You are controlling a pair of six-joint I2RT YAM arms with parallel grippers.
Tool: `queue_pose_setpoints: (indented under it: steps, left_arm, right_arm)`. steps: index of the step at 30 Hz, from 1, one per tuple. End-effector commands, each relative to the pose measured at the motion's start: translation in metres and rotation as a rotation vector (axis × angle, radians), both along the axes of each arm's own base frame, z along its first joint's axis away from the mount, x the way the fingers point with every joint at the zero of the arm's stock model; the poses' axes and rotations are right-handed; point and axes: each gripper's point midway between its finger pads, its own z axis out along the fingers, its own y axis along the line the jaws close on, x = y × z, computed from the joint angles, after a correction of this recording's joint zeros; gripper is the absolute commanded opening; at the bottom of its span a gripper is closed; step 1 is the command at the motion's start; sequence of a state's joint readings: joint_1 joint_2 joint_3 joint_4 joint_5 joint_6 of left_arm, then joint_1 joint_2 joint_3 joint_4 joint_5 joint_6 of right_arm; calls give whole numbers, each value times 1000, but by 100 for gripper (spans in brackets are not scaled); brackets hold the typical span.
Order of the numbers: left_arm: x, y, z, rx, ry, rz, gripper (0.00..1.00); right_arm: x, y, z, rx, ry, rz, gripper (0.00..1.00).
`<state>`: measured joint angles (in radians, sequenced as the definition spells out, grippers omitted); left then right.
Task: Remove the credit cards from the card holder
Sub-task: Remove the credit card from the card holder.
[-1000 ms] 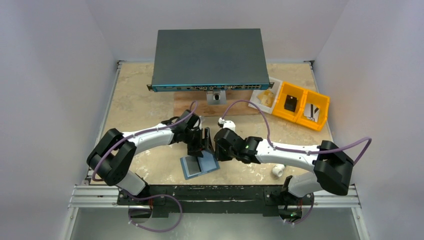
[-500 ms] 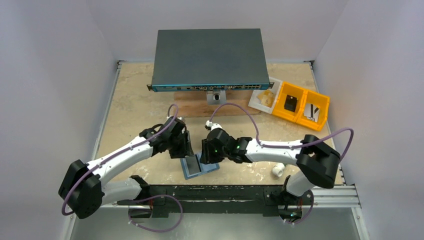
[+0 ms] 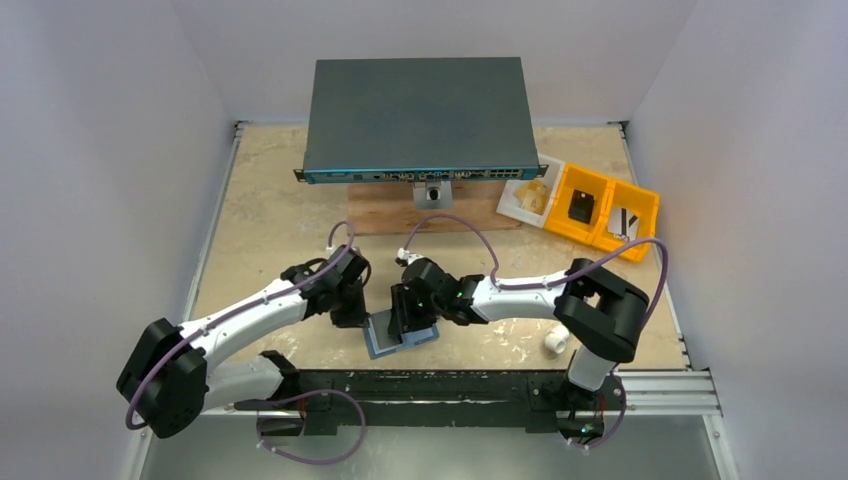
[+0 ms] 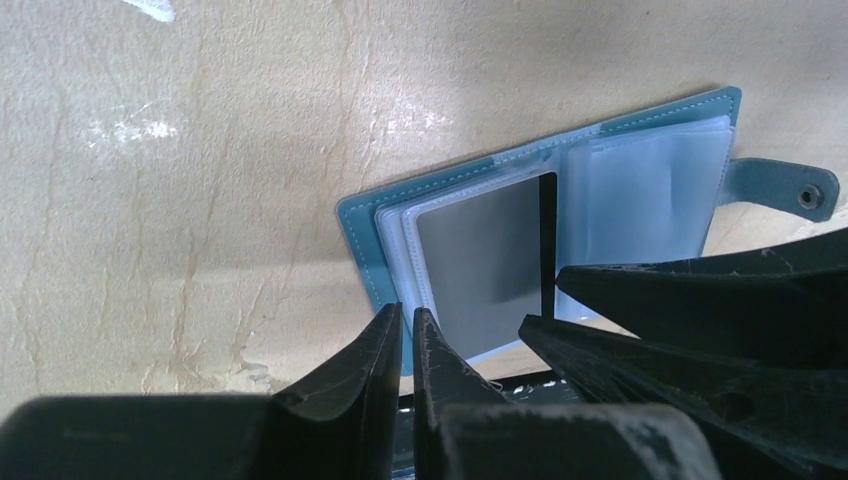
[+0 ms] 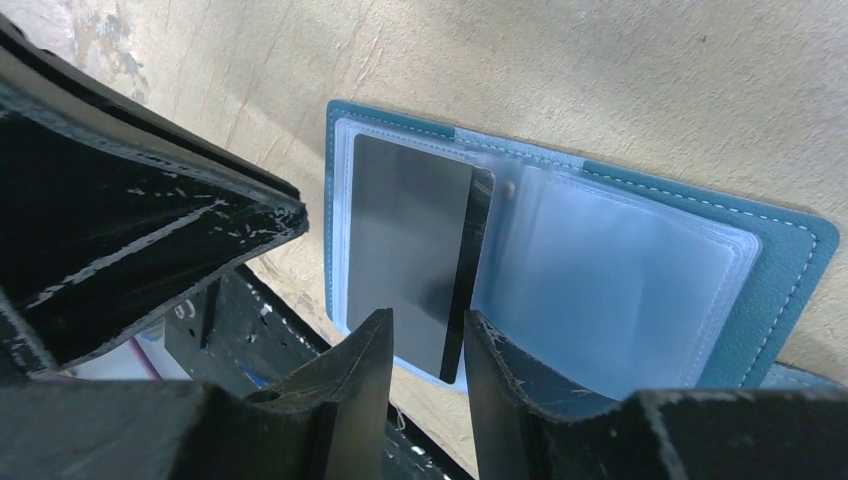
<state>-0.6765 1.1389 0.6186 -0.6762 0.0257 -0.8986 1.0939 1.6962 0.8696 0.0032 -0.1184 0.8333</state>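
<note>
Unfolded stitched blue card holder (image 5: 620, 270) on mottled counter (image 3: 270, 200), grey card (image 4: 480, 250) in clear sleeves (image 4: 650, 190), left claw (image 4: 405, 312) nearly together, right claw (image 5: 425, 318) apart over its edge.

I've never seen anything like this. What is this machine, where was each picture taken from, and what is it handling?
It is a robot with two arms bolted to a table. One picture looks down from above; the other two come from a camera on each wrist. On the table lie an open blue card holder with a grey card in its clear sleeves, a dark box and yellow bins. The left gripper is almost shut by the holder's corner; the right gripper is open, poised over the card. Neither clearly holds anything.
</note>
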Motion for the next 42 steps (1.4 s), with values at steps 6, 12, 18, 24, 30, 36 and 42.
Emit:
queue_pose_setpoints:
  steps: [6, 12, 18, 24, 30, 36, 42]
  left_arm:
    - [14, -15, -2, -25, -16, -26, 2]
    - [16, -20, -5, -36, -6, -37, 1]
    - [16, -22, -10, -33, 8, -45, 1]
    - [18, -26, -13, -38, 21, -51, 1]
    - [22, -35, -17, -51, 36, -61, 2]
    - [23, -37, -23, -32, 74, -59, 2]
    - [21, -33, -33, -2, 114, -52, 0]
  right_arm:
    - [13, 11, 14, 66, -25, -16, 32]
    - [12, 8, 4, 60, -1, -21, 32]
    - [12, 2, -6, 49, 18, -33, 32]
    - [8, 2, -10, 67, 43, -26, 33]
    - [6, 2, -14, 99, 79, -23, 34]
    - [14, -11, -14, 167, 128, -59, 35]
    - [17, -23, -12, 224, 154, -84, 35]
